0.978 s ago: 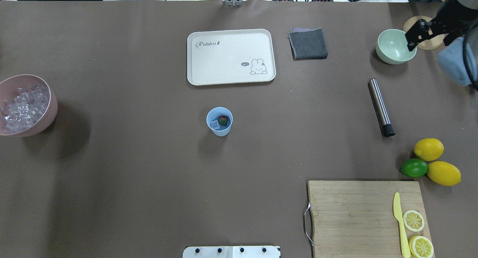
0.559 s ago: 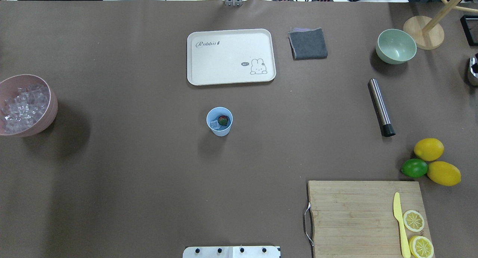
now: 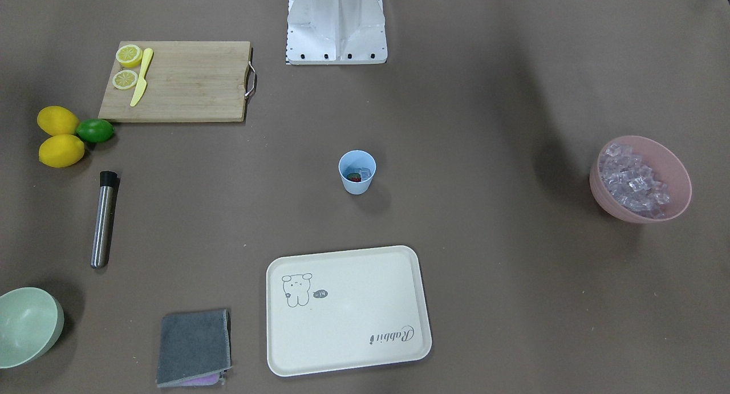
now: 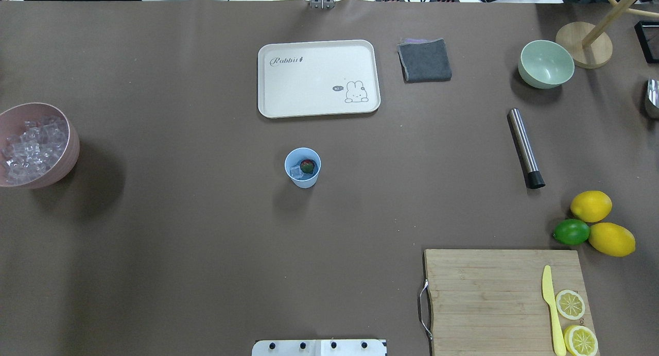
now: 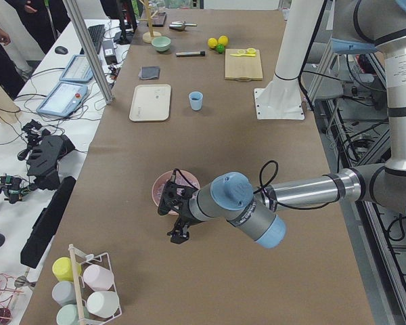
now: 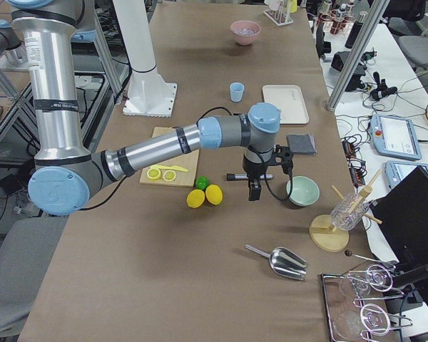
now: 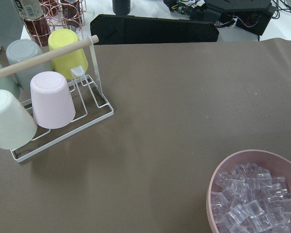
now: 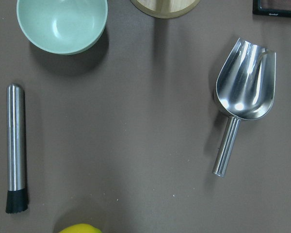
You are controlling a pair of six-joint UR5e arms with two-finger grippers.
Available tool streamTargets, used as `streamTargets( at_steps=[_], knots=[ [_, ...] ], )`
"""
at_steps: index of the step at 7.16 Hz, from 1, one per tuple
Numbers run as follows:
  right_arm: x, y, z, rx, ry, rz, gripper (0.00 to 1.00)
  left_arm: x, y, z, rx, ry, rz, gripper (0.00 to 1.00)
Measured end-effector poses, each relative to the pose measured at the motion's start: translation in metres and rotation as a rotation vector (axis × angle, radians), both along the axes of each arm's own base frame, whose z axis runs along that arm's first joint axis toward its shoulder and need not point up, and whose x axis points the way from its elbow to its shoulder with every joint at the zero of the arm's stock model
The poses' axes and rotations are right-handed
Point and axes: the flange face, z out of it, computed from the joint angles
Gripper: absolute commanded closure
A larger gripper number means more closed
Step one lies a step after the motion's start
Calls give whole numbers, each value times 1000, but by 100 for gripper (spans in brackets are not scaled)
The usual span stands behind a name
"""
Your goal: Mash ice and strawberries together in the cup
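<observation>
The light-blue cup (image 4: 302,168) stands upright mid-table, also seen in the front view (image 3: 357,172). Inside it lie one red strawberry (image 4: 308,165) and clear ice (image 4: 295,172). More ice (image 4: 30,146) fills the pink bowl (image 4: 72,150) at the table's left end. My left gripper (image 5: 178,235) shows only in the exterior left view, hanging beside that bowl; it is open. My right gripper (image 6: 255,194) shows only in the exterior right view, pointing down over the table near the pale-green bowl (image 6: 302,191), far from the cup; it is open too.
A steel muddler (image 4: 524,147) with a black tip lies right of the cup. A metal scoop (image 8: 243,92) lies further right. Tray (image 4: 319,54), grey cloth (image 4: 425,60), lemons (image 4: 591,205), lime (image 4: 571,232) and cutting board (image 4: 489,294) with knife and lemon slices ring the table. A cup rack (image 7: 63,121) stands beyond the pink bowl.
A second ago my right arm hung over the pale-green bowl at the overhead view's top right; it has since moved out of that view to the right. The cup and its contents have not moved.
</observation>
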Motion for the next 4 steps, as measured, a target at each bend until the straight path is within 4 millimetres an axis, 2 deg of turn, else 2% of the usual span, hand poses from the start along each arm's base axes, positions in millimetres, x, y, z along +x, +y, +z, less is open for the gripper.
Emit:
streamTargets(
  at_steps=[2,4],
  knots=[
    [5,2,17,8,-2,8,0,-2,-7,11,-12,0,-1,2],
    [8,3,41,-20,1,7,0,-3,-18,12,-16,0,-2,2]
  ],
)
